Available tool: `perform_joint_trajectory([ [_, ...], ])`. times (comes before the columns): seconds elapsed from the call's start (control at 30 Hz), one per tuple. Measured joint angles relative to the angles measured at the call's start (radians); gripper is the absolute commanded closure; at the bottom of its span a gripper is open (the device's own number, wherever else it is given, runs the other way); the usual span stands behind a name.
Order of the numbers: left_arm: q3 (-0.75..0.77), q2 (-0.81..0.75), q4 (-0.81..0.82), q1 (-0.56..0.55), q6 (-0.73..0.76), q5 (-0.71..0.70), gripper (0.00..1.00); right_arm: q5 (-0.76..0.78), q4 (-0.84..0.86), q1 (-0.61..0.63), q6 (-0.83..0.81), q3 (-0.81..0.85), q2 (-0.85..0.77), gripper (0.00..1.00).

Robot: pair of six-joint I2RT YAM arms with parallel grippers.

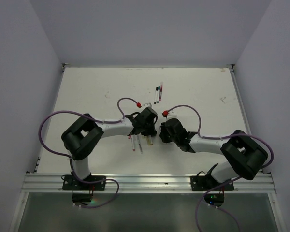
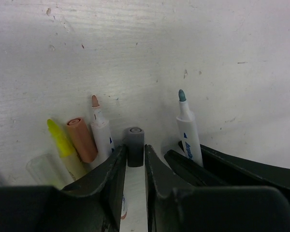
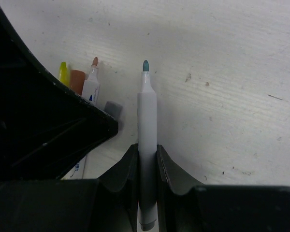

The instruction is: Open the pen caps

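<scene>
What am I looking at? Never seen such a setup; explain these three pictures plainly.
Two robot arms are bolted to a white table. One picture looks down from above; the other two come from cameras on each wrist, so the dark shapes at the bottom are that arm's own fingers. The right gripper is clamped on a white pen with its greenish tip bare. The left gripper has a dark cap between its fingertips; whether it grips it, I cannot tell. Beside them lie a yellow pen, an orange cap and an orange-tipped pen. More pens lie farther back.
</scene>
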Motion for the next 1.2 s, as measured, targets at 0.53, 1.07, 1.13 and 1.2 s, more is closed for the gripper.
perform_joint_trajectory([
  [0.53,-0.015,-0.135,-0.05,0.0,0.0,-0.063,0.6,-0.044,0.046,0.0,0.021,0.016,0.039,0.79],
  [1.07,-0.035,-0.419,-0.156,0.016,0.064,-0.22,0.05,-0.055,-0.034,0.0,0.093,0.058,0.029,0.56],
  [1.13,-0.065,-0.462,-0.161,0.045,0.083,-0.229,0.0,-0.025,-0.092,0.0,0.092,0.076,-0.008,0.48],
  [1.2,-0.097,-0.498,-0.167,0.082,0.096,-0.236,0.0,0.012,-0.145,-0.003,0.089,0.113,-0.052,0.44],
])
